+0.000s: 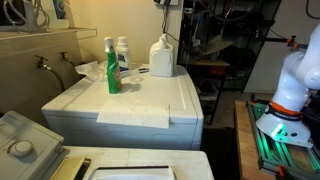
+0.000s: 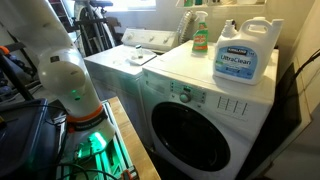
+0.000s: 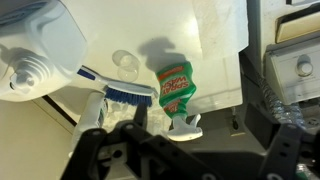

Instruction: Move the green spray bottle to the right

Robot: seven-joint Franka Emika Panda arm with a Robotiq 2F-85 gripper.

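Both exterior views face the washer (image 1: 150, 92) from opposite ends; wrist view overhead.

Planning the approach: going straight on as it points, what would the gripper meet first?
Probably the green spray bottle, centred ahead in the wrist view, though depth there is unclear.

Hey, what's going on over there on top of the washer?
A robot arm is going for the green spray bottle, but has not touched it. The bottle stands free on the washer top near a white jug. In the wrist view the hand looks open and empty above it.
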